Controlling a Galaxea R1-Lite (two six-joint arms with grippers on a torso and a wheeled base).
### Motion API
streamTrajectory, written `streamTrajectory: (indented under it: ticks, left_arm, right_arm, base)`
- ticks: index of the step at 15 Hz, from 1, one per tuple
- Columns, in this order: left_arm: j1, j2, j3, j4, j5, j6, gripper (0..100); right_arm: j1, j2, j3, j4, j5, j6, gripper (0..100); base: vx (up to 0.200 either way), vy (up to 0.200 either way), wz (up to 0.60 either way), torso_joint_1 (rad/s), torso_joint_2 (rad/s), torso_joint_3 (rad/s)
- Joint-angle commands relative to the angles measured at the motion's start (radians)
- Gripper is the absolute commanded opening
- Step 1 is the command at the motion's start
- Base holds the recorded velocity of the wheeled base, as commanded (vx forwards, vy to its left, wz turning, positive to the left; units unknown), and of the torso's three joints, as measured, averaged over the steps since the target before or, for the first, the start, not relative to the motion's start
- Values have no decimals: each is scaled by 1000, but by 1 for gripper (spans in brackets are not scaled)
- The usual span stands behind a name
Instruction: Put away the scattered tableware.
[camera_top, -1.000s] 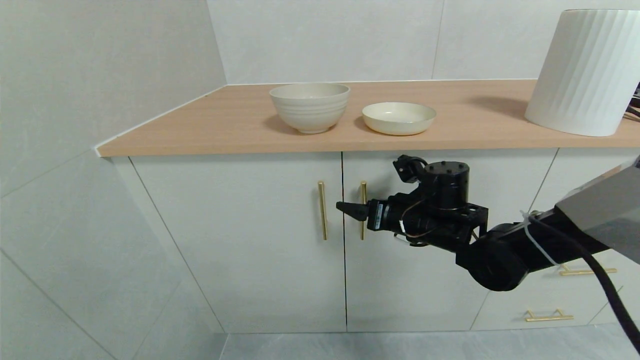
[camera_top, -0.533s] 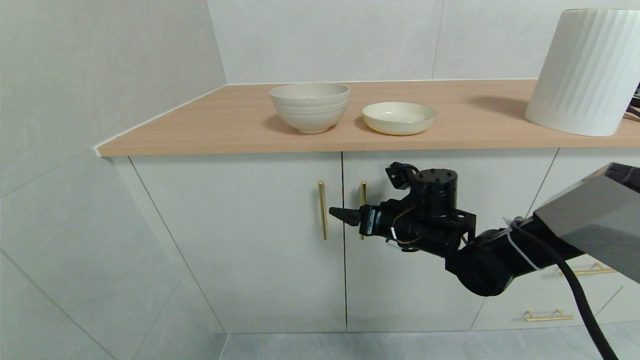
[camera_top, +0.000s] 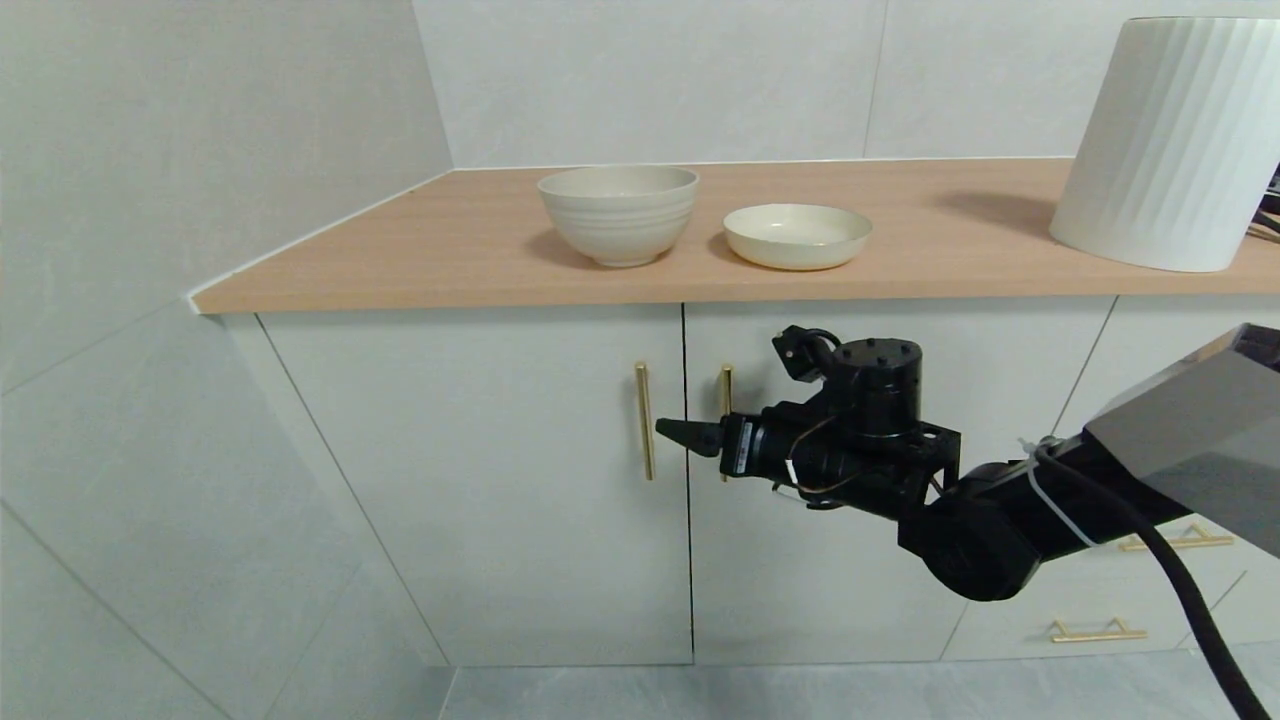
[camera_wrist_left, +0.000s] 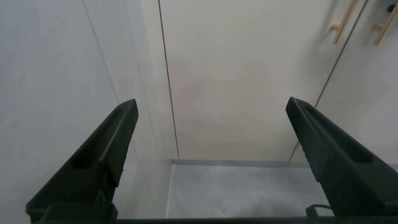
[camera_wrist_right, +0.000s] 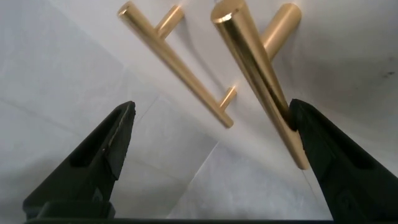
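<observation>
A deep cream bowl (camera_top: 617, 212) and a shallow cream dish (camera_top: 797, 235) stand side by side on the wooden counter (camera_top: 450, 260). Below them, my right gripper (camera_top: 683, 436) is level with the two gold door handles (camera_top: 645, 420), its tip over the seam between the cabinet doors. In the right wrist view my right gripper (camera_wrist_right: 211, 165) is open, and the nearer gold handle (camera_wrist_right: 255, 81) runs down close beside one finger (camera_wrist_right: 329, 162). My left gripper (camera_wrist_left: 211, 158) is open with nothing between its fingers, facing a cabinet front and the floor.
A tall white ribbed container (camera_top: 1170, 140) stands on the counter at the right. Drawers with gold pulls (camera_top: 1095, 632) lie low on the right. A tiled wall (camera_top: 150, 300) closes the left side, and grey floor (camera_wrist_left: 236, 190) lies below the cabinets.
My right gripper has moved left and slightly down toward the door handles over the last second; it has barely shifted in the last half second. The bowl and dish have not moved.
</observation>
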Motion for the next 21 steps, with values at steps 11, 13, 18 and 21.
streamTrajectory:
  ticks: [11,13,18,21]
  left_arm:
    - [0,0,0,0,1,-1,100]
    - [0,0,0,0,1,-1,100]
    - [0,0,0,0,1,-1,100]
    - [0,0,1,0,1,-1,100]
  right_arm:
    - [-13,-215,139,163,299,1,100]
    - [-33,-248,161,180,362,1,100]
    - [-59,-274,197,180,460,-1,100]
    - [-59,-277,208,182,460,-2,100]
  base:
    - [0,0,0,0,0,0]
    - [0,0,0,0,0,0]
    - [0,0,0,0,0,0]
    - [0,0,0,0,0,0]
